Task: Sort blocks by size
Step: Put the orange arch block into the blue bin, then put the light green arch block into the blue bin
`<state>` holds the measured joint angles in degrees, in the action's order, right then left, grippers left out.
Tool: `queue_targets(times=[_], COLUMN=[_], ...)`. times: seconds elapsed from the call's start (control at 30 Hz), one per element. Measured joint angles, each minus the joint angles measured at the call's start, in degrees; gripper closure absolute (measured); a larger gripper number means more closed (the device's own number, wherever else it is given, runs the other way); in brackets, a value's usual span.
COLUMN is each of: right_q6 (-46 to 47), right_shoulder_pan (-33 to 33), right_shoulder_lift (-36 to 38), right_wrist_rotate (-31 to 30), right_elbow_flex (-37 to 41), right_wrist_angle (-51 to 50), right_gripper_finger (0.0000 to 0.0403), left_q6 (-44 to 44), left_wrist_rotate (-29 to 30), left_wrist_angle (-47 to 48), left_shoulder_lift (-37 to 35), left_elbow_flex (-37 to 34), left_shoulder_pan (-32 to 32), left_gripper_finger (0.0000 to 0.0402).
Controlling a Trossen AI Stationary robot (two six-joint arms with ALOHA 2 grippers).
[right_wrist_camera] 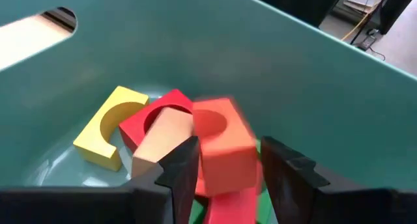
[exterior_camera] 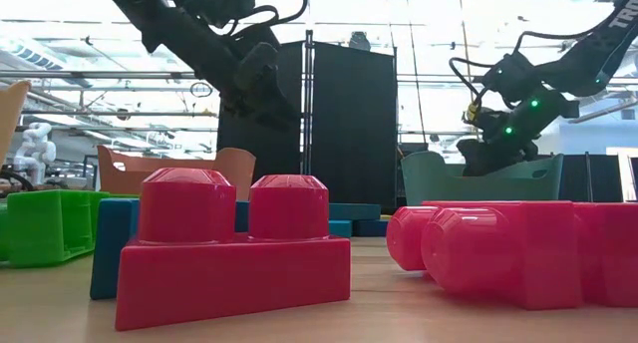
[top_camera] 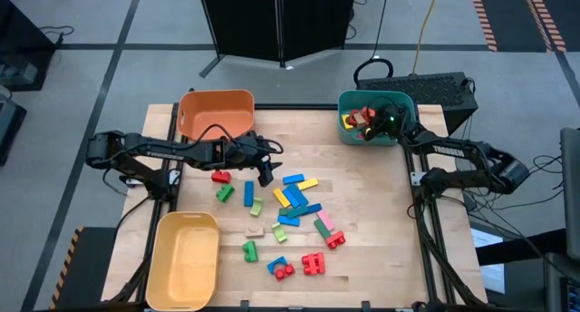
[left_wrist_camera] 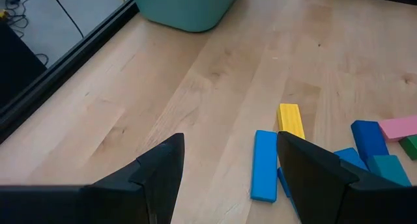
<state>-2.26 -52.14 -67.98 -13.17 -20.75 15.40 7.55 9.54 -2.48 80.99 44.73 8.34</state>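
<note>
Inside the teal bin (top_camera: 349, 135) the right gripper (right_wrist_camera: 225, 165) has a red arch block (right_wrist_camera: 221, 142) between its parted fingers — grip or release, can't tell. The left gripper (top_camera: 265, 176) hangs open above the blocks (top_camera: 290, 208) scattered mid-table.

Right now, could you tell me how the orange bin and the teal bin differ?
The orange bin looks empty, while the teal bin already holds blocks, a yellow arch and red pieces among them. The orange bin sits at the table's far left corner, the teal bin at the far right. The right gripper hangs inside the teal bin; nothing reaches into the orange one. Both are open-topped plastic bins.
</note>
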Motion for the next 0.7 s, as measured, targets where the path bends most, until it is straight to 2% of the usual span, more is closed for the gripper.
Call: queue_targets(times=[0.33, 0.53, 0.7], right_q6=[-0.79, -2.76, -4.48], right_shoulder_pan=[0.23, 1.08, 2.83], right_shoulder_lift=[-0.03, 0.22, 2.5], right_wrist_rotate=[0.25, 4.22, 4.68], right_elbow_flex=[0.02, 0.0, 0.0], right_wrist_angle=[0.02, 0.51, 1.86], right_gripper_finger=[0.0227, 0.0227, 0.0227], left_q6=[0.04, 0.76, 2.48], left_wrist_rotate=[0.0, -0.02, -0.05], left_wrist_angle=[0.0, 0.56, 2.58], left_shoulder_lift=[0.0, 0.0, 0.0], left_elbow_flex=[0.0, 0.0, 0.0], left_shoulder_pan=[0.0, -0.15, -0.82], left_gripper_finger=[0.0162, 0.0162, 0.0162])
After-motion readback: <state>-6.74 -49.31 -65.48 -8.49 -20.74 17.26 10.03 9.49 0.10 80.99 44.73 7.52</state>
